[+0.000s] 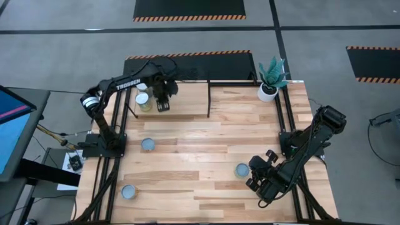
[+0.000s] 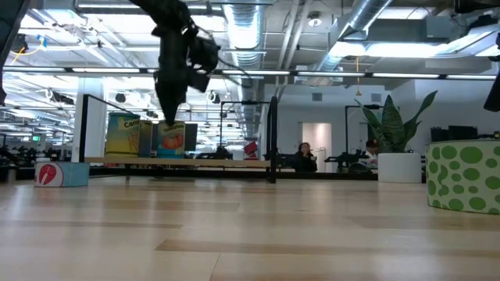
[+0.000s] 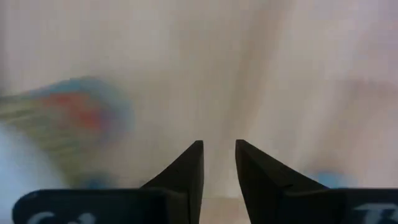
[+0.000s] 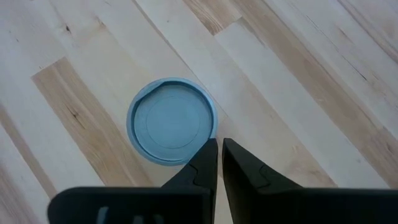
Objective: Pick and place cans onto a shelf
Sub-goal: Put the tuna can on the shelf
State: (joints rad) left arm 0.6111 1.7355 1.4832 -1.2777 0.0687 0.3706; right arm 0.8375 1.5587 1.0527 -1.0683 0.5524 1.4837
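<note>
The shelf (image 1: 187, 100) stands at the table's far left, and three cans (image 1: 144, 95) stand upright on its left part. The low view shows them as labelled tins (image 2: 173, 138). My left gripper (image 1: 164, 106) hangs fingers-down over the shelf, just right of those cans. Its fingers (image 3: 219, 149) are a narrow gap apart with nothing between them. Three cans stand on the table: one left of centre (image 1: 148, 144), one at the near left (image 1: 128, 191), one right of centre (image 1: 242, 169). My right gripper (image 1: 251, 176), slightly open and empty, slants down beside that last can (image 4: 172, 121).
A potted plant (image 1: 269, 87) stands at the table's far right corner. The shelf's thin black posts (image 2: 272, 140) rise at its right end. Bare planks lie between the cans in the middle of the table. People sit in the room behind (image 2: 303, 156).
</note>
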